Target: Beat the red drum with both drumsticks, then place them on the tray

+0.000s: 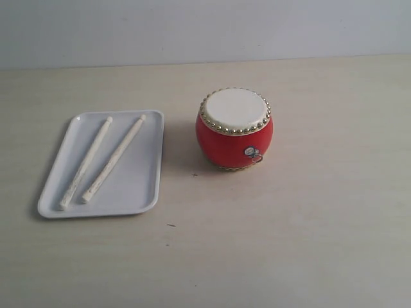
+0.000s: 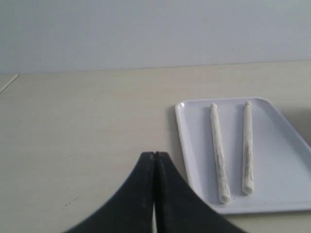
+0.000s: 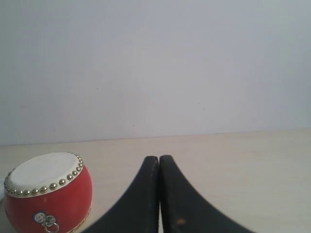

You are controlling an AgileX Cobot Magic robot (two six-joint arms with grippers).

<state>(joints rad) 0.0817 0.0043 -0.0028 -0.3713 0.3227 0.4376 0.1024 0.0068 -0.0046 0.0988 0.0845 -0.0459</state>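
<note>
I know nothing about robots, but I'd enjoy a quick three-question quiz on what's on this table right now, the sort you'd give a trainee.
1. True or false: both drumsticks lie side by side on the white tray.
2. In the exterior view, where does the red drum stand? A) on the tray B) on the table, to the right of the tray C) on the table, to the left of the tray
3. Fill in the gap: the left pincer and the right pincer are both ____ and hold nothing.

Key: 1 true; 2 B; 3 shut.
</note>
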